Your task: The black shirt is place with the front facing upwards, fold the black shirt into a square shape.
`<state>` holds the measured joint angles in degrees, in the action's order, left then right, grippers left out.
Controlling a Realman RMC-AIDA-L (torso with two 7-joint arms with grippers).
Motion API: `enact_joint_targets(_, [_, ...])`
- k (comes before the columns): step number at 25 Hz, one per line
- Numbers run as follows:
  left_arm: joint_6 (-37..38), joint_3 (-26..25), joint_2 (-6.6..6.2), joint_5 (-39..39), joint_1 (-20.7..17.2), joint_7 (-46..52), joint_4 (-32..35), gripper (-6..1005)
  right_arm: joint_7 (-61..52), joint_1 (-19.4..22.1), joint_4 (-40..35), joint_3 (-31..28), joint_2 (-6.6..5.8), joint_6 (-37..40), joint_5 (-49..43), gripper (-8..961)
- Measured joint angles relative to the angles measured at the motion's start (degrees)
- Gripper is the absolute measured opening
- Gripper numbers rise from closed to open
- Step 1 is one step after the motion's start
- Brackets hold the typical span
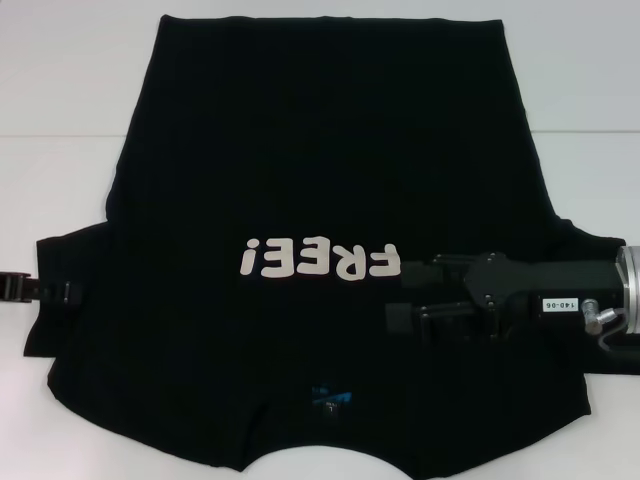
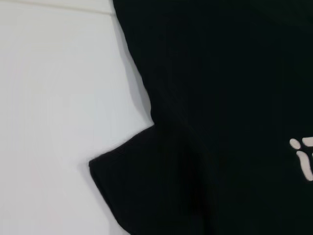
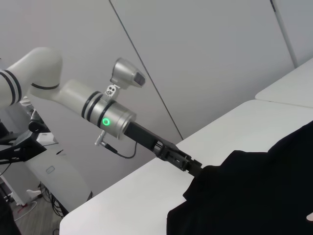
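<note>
On white table [image 1: 60, 110], black shirt [image 1: 330, 150] flat, both grippers [image 1: 405, 318] at sleeves, right fingers open, left fingers' state unclear.

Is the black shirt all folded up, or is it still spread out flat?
Spread out flat. The black shirt lies open on the white table, print facing up, both sleeves sticking out sideways, no fold made yet.

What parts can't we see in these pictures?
- Head view: the left tool tip is hidden by the black shirt sleeve.
- Head view: the shirt's collar is cut off by the near edge.
- Blue neck label: too small to read.
</note>
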<state>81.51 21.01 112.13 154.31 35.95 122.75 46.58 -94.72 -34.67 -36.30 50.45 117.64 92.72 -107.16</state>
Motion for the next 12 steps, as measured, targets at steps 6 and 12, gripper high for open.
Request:
enact_joint_targets(6, [-1.92, 0.54, 0.09, 0.24, 0.07, 0.04, -1.08, 884, 0.03, -0.14, 0.00, 0.00, 0.15, 0.00, 0.01, 924])
enact_joint_targets(12, [-2.36, 0.97, 0.10, 0.29, 0.16, 0.06, -2.19, 885, 0.10, -0.05, 0.00, 0.00, 0.25, 0.00, 0.02, 925])
